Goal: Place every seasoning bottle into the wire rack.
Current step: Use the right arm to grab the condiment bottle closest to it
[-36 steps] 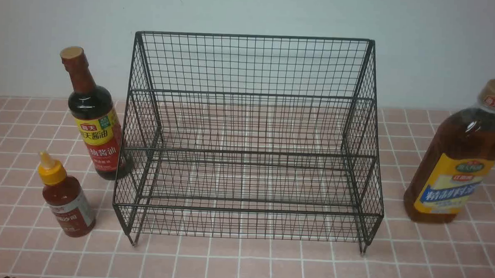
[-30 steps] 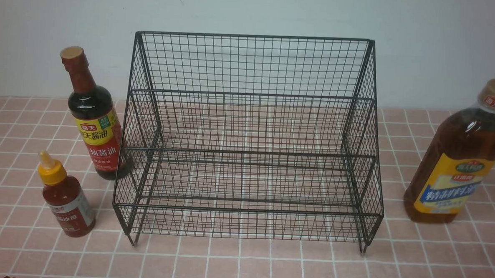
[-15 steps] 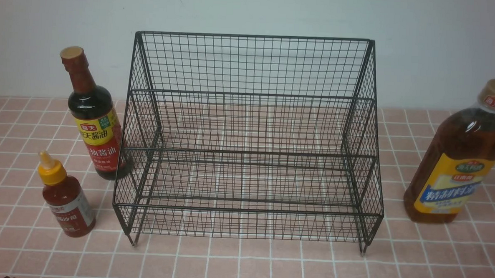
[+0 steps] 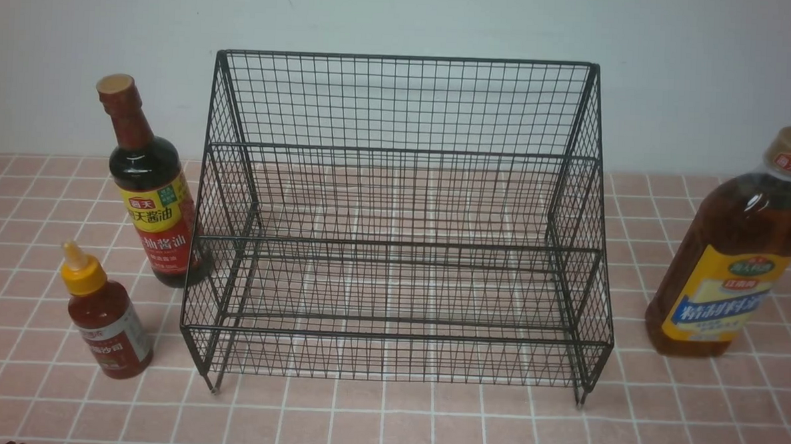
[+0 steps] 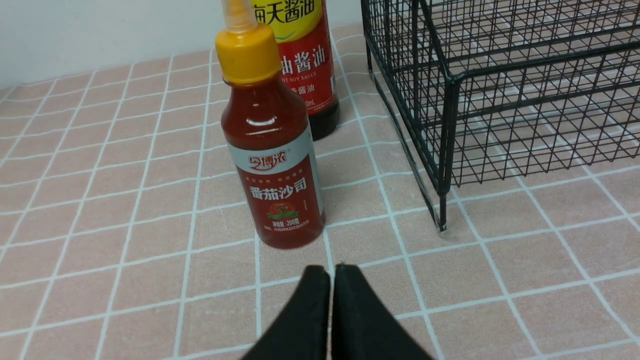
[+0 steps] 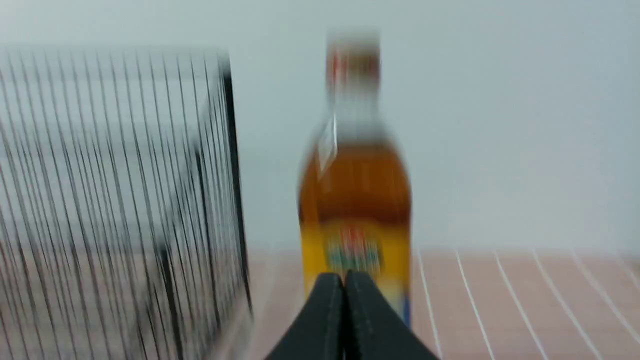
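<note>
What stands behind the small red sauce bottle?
In the left wrist view, the dark soy-sauce bottle, upright on the tiles. The red sauce bottle covers part of its label.

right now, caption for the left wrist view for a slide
Shut left hand facing the red-sauce bottle, soy-sauce bottle behind, wire rack beside.

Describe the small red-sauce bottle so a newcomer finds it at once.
Start at the black wire rack in the middle of the pink tiled counter. Two bottles stand off its left side; the red-sauce bottle is the nearer, shorter one. Unlike the dark soy-sauce bottle behind it, it has a yellow nozzle cap.
</note>
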Robot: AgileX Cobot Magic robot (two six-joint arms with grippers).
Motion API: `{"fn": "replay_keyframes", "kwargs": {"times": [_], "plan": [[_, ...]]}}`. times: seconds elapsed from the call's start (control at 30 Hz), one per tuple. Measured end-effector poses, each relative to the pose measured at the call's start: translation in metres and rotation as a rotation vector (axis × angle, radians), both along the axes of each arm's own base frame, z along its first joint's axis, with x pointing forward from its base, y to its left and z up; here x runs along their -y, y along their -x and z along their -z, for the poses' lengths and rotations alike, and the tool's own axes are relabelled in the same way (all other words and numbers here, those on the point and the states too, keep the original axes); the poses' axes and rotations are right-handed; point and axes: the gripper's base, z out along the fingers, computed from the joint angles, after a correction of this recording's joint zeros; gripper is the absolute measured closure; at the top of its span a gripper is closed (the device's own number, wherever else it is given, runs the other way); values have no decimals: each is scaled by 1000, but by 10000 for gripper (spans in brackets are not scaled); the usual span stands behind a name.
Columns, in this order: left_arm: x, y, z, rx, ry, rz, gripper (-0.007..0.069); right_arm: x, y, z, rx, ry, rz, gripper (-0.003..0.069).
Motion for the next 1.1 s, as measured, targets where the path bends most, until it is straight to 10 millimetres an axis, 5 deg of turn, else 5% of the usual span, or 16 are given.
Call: {"fn": "replay_keyframes", "kwargs": {"times": [0.33,0.53,0.73,0.97,1.1], "plan": [[0,0,0,0,0,0,631,3,7,-21,237,-151,-11,671],[0,0,0,0,0,0,631,3,-5,-57,266,-233,-31,671],[0,0,0,0,0,0,631,-5,-64,-107,128,-113,-42,669],[0,0,0,0,0,0,631,-11,-124,-105,28,-73,-53,582],[0,0,0,0,0,0,631,-13,-162,-95,-44,-51,-49,409]]}}
